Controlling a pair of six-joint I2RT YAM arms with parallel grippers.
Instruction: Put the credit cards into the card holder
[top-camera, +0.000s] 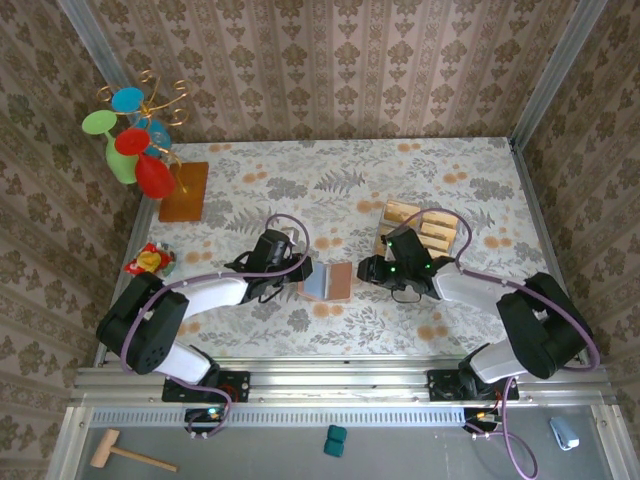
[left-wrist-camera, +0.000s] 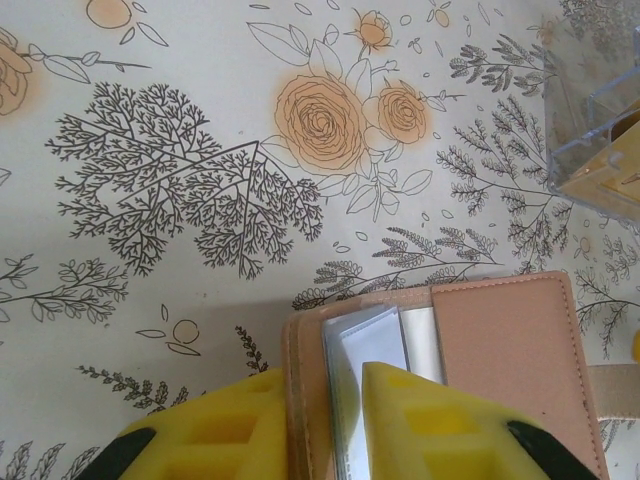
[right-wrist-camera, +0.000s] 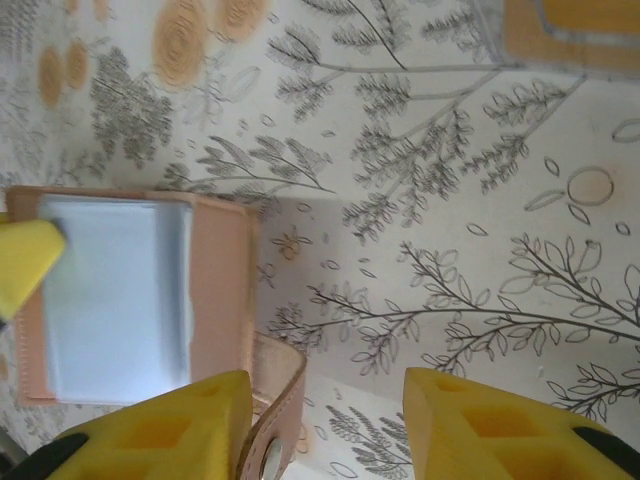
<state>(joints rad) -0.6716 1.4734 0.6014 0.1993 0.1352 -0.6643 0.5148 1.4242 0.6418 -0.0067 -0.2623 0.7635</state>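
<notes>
Setting: floral-patterned tabletop (top-camera: 480, 170), with an arm reaching in from each side.
Card holder (top-camera: 340, 281): small reddish-brown leather wallet with stitched edges. It lies open between the two arms, its clear inner pocket facing up and seemingly empty, ready for loading.
Left pincer (left-wrist-camera: 322, 385): yellow fingers drawn in on either side of the holder's left edge, probably to steady it. A firm pinch cannot be confirmed.
Right pincer (right-wrist-camera: 328, 385): fingers spread wide and holding nothing. The holder's strap (right-wrist-camera: 275, 400) curls against one finger.
Credit cards (top-camera: 402, 211): thin tan-gold rectangles stored in a clear compartmented tray (top-camera: 445, 240), just behind the right pincer.
Likely next step: the right arm moves in to the holder.
</notes>
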